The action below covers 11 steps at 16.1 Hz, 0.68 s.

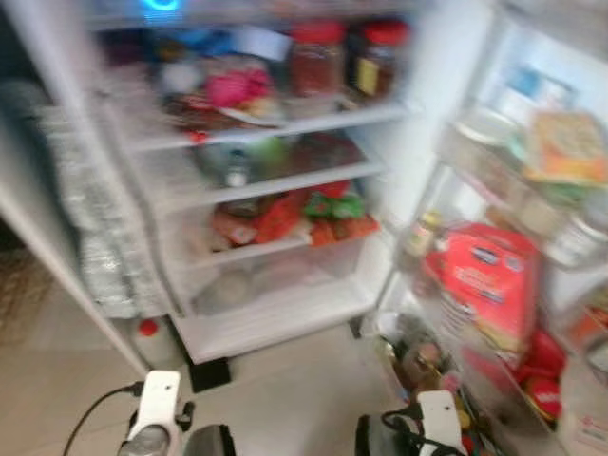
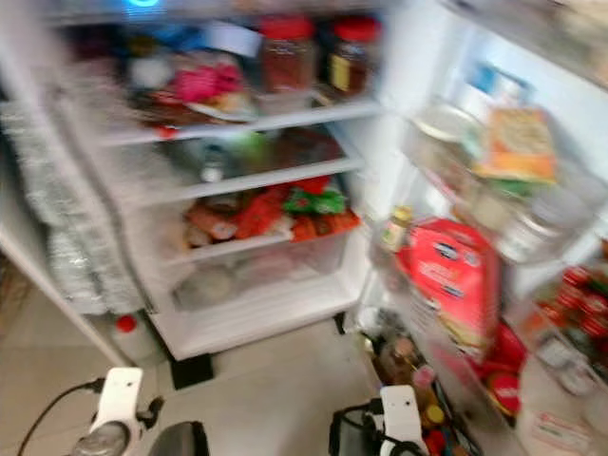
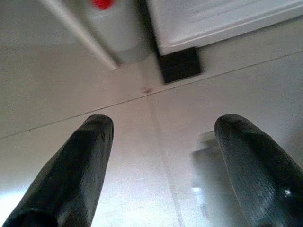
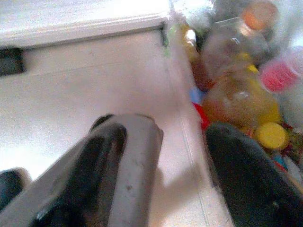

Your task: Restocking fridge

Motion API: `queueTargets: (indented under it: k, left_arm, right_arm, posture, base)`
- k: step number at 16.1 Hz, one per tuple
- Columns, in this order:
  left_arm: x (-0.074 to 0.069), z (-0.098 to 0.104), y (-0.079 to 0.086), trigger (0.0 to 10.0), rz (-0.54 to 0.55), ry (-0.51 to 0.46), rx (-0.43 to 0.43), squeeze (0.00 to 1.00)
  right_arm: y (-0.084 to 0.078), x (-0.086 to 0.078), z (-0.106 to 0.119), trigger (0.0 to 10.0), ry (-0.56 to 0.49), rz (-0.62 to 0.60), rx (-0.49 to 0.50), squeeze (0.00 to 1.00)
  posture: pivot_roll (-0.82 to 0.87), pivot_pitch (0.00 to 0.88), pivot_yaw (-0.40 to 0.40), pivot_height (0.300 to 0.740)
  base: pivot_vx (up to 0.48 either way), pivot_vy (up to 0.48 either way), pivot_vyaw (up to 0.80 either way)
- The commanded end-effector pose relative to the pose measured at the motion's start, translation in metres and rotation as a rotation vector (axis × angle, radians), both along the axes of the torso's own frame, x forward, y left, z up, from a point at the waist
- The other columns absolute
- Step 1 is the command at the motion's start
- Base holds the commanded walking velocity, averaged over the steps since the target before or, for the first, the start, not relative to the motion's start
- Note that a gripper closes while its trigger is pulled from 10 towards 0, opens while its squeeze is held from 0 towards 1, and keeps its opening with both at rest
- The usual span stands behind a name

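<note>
Counted two red-lidded jars (image 1: 342,59) on the top shelf, one red carton (image 1: 483,277) in the door.

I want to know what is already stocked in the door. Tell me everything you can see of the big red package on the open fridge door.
The red package is a large, soft-looking bag or pouch with a dark oval logo and white print, too blurred to read. It stands roughly upright in a middle shelf of the open fridge door, on the robot's right. More red items sit just below it, and a small yellow-capped bottle stands beside it toward the fridge interior. Neither gripper touches it.
</note>
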<state>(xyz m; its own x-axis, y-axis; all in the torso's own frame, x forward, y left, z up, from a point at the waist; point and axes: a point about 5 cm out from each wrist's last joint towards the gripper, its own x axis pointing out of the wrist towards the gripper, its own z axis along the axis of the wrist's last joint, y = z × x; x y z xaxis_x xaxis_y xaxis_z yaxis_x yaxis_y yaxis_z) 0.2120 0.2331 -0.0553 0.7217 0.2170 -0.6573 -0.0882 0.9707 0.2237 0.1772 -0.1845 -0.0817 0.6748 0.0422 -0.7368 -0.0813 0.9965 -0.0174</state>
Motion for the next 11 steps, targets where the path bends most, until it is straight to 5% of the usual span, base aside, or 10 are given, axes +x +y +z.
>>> queueTargets:
  k: [1, 11]
  left_arm:
    - [-0.0021, -0.002, -0.0019, 10.0, -0.003, 0.011, 0.003, 0.0]
    - [-0.0022, -0.0021, -0.0009, 10.0, -0.006, 0.017, 0.006, 0.0]
  right_arm:
    - [0.0064, -0.0175, -0.0097, 10.0, 0.08, 0.018, 0.015, 0.0]
    - [0.0079, -0.0172, -0.0098, 10.0, 0.082, 0.01, 0.025, 0.0]
  posture:
    - [-0.15, 0.027, -0.004, 0.603]
    - [-0.14, 0.024, 0.006, 0.603]
  base:
    - [0.0, 0.334, 0.0]
    - [0.0, 0.334, 0.0]
